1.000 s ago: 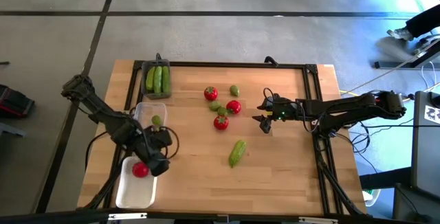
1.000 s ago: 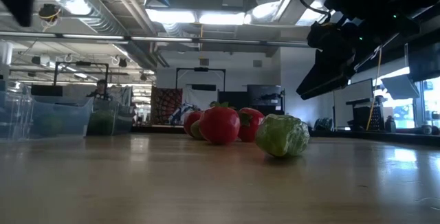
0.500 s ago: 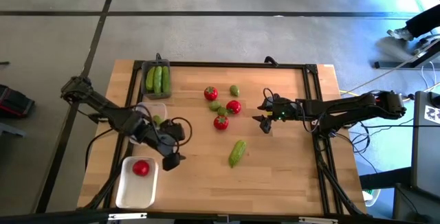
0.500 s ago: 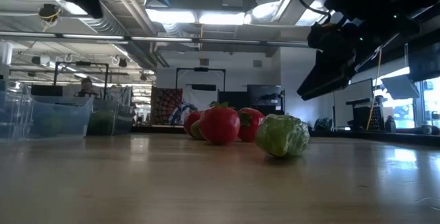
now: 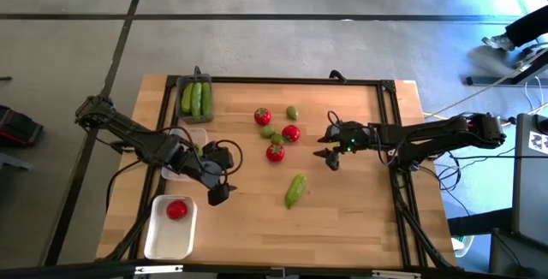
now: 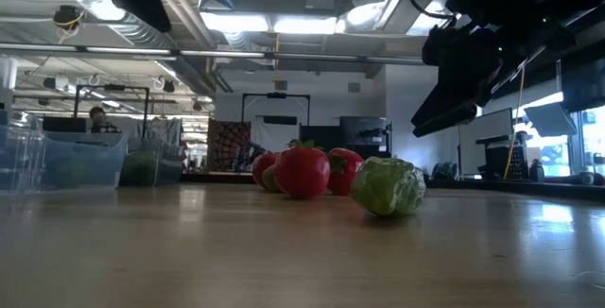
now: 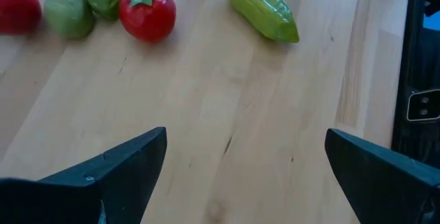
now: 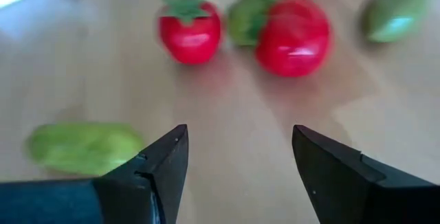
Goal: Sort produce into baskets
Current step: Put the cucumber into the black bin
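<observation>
While three cucumbers (image 5: 196,99) fill the dark grey tray (image 5: 183,118) and one tomato (image 5: 176,210) sits in the white tray (image 5: 158,243), loose produce (image 5: 276,135) waits mid-table; left gripper (image 5: 217,195) and right gripper (image 5: 330,157) hover spread and empty.

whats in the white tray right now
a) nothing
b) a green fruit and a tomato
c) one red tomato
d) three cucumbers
c: the high view shows a single red tomato lying in the white tray, with nothing else in it; the three cucumbers lie in the dark grey tray at the table's far side.
</observation>
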You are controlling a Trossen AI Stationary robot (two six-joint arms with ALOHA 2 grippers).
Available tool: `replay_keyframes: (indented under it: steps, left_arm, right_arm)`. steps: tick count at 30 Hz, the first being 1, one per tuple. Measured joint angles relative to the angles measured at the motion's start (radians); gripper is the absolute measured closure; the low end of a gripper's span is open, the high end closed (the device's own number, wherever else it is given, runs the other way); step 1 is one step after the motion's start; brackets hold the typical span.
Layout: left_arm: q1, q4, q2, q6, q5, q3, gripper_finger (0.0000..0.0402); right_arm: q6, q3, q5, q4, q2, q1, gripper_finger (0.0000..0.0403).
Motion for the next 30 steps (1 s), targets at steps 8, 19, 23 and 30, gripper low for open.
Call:
replay_keyframes:
  steps: [8, 19, 23, 30]
  left_arm:
    - [0.0, -0.001, 0.0, 0.041, -0.001, -0.001, 0.001]
    - [-0.001, 0.0, 0.0, 0.043, 0.0, -0.001, 0.001]
    - [-0.001, 0.0, 0.0, 0.027, 0.0, -0.001, 0.001]
    - [-0.001, -0.001, 0.001, 0.052, 0.0, -0.001, 0.001]
  right_arm:
    - [-0.099, 0.0, -0.078, 0.148, 0.072, 0.105, 0.0162]
    - [-0.132, 0.0, -0.093, 0.425, 0.247, 0.248, 0.0162]
    - [-0.131, 0.0, -0.093, 0.503, 0.328, 0.283, 0.0162]
    - [-0.132, 0.045, -0.047, 0.597, 0.48, 0.313, 0.0162]
